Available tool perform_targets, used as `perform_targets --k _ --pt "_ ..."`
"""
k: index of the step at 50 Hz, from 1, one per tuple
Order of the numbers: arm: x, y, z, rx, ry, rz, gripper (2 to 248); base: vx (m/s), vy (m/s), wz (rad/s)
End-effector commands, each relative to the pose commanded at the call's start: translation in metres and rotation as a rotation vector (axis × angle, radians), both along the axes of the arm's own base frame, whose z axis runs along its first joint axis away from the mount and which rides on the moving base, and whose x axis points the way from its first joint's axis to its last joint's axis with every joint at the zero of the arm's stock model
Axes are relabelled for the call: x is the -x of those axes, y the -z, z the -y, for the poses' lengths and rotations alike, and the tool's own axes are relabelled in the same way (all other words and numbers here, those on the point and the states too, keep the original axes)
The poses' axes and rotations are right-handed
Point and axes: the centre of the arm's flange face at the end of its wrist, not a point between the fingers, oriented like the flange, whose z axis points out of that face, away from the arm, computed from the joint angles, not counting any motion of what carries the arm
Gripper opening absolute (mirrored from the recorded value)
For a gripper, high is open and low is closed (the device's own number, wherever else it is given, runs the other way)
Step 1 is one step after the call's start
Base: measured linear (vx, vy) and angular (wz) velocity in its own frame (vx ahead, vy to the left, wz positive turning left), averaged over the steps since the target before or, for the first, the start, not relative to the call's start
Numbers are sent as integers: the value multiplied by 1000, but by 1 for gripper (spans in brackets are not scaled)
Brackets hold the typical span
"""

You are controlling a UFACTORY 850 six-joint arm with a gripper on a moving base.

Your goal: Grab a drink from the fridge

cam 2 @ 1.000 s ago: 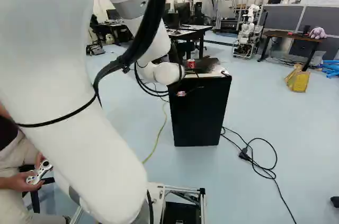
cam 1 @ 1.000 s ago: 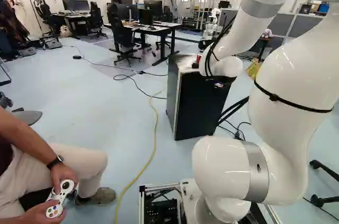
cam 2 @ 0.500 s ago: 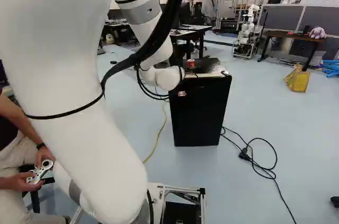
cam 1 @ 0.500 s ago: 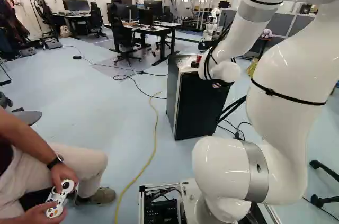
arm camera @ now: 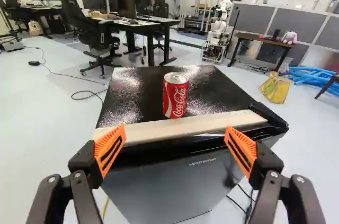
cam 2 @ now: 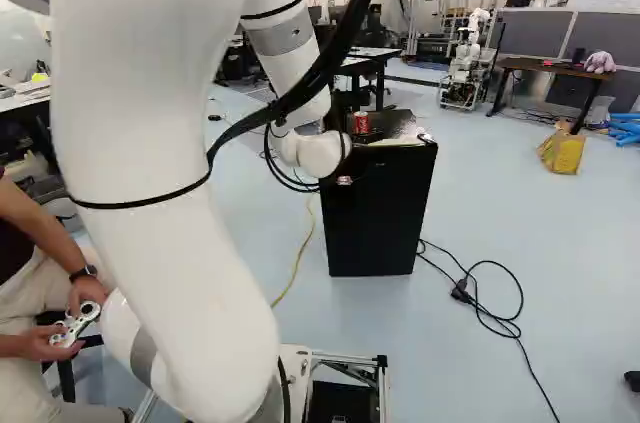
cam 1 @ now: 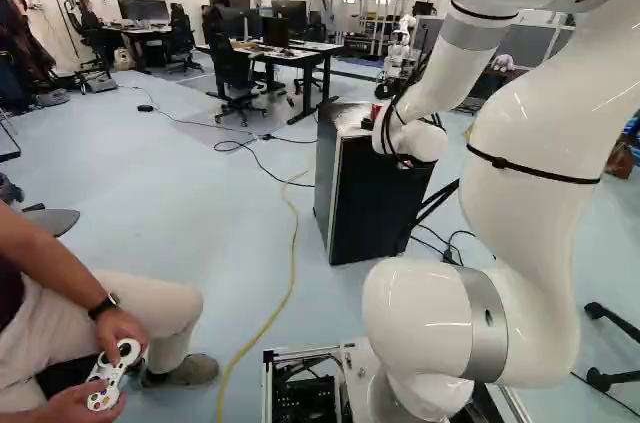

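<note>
While the jaws [cam 1: 368, 124] gape, the red can [arm camera: 175, 96] stands centrally ahead.

White arm [cam 2: 150, 93] lower at the wrist [cam 2: 320, 153], upper links farther right in right base view

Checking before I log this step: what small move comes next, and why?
Probably ease the open gripper ahead. The red can stands upright on the fridge, beyond the pale strip; it looks centred on the gap between the fingers but lies ahead of them.
</note>
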Motion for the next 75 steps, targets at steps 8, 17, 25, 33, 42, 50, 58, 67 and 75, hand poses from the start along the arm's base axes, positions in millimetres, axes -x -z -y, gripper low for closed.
perform_targets --k 8,17,25,33,42,50,58,67,75 --pt "-8 7 2 -9 14 5 247 0 0 0" --pt "-18 16 5 -17 28 16 247 0 0 0" --pt "-29 23 7 -22 38 32 247 0 0 0" --pt "-40 31 8 -26 48 50 247 0 0 0" --pt "-54 39 10 -29 59 71 247 0 0 0" --pt "-65 44 14 -29 73 97 247 0 0 0" --pt "-76 44 17 -27 83 124 247 0 0 0" --pt "-88 46 18 -25 81 137 247 0 0 0" --pt "-96 47 18 -24 76 142 247 0 0 0"
